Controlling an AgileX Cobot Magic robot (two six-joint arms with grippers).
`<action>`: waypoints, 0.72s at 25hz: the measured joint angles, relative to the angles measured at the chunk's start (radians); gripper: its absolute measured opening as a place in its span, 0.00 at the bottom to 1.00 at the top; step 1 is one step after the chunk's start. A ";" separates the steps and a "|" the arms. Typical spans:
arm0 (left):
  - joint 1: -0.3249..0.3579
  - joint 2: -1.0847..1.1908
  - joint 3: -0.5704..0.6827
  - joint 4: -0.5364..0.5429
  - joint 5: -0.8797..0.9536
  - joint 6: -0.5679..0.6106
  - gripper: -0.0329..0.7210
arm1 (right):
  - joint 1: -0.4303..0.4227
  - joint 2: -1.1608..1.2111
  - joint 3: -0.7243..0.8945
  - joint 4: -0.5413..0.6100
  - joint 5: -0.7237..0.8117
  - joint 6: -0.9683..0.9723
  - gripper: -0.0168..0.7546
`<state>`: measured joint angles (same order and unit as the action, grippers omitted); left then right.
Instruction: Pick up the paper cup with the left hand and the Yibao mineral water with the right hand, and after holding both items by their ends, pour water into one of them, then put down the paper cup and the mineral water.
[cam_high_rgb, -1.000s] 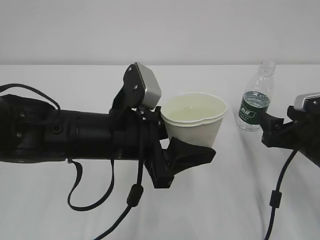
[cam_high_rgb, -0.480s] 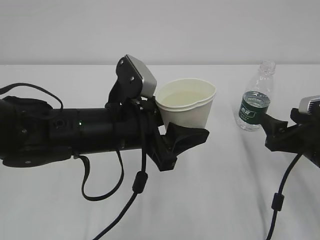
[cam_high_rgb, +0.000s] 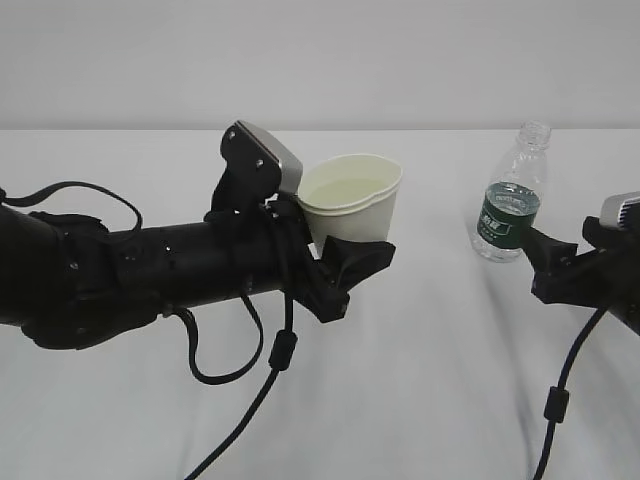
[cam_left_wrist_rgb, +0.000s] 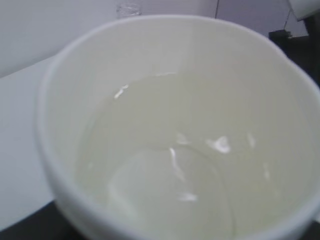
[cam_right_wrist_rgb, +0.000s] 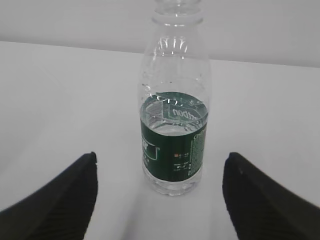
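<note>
The white paper cup (cam_high_rgb: 352, 205) sits upright in my left gripper (cam_high_rgb: 345, 242), which is shut on its lower half; one black finger (cam_high_rgb: 362, 257) crosses in front of its base. In the left wrist view the paper cup (cam_left_wrist_rgb: 165, 125) fills the frame with water in its bottom, and the jaws show only in part at the lower corners. The capless Yibao mineral water (cam_high_rgb: 510, 200) stands alone on the table at the right, about half full. My right gripper (cam_high_rgb: 548, 262) is open just on the near side of it. In the right wrist view the Yibao mineral water (cam_right_wrist_rgb: 174, 135) stands beyond the right gripper (cam_right_wrist_rgb: 160, 170), untouched.
A white tablecloth (cam_high_rgb: 430, 380) covers the table up to a pale wall behind. Black cables (cam_high_rgb: 240, 370) (cam_high_rgb: 560, 400) hang from the left arm and from the right arm, close to the cloth.
My left arm has carried the cup to the left and upward in the exterior view. The right gripper has drawn back slightly from the bottle, which stays put.
</note>
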<state>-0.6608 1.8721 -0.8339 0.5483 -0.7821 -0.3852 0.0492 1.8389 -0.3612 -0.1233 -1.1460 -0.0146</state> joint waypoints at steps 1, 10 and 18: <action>0.007 0.007 0.000 -0.011 -0.007 0.002 0.61 | 0.000 0.000 0.000 -0.001 0.000 0.000 0.79; 0.101 0.029 0.000 -0.047 -0.045 0.020 0.61 | 0.000 0.000 0.000 -0.021 0.000 0.000 0.79; 0.171 0.031 0.000 -0.054 -0.049 0.043 0.61 | 0.000 0.000 0.000 -0.047 0.000 0.000 0.79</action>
<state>-0.4897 1.9032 -0.8339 0.4946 -0.8309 -0.3427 0.0492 1.8389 -0.3612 -0.1699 -1.1460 -0.0146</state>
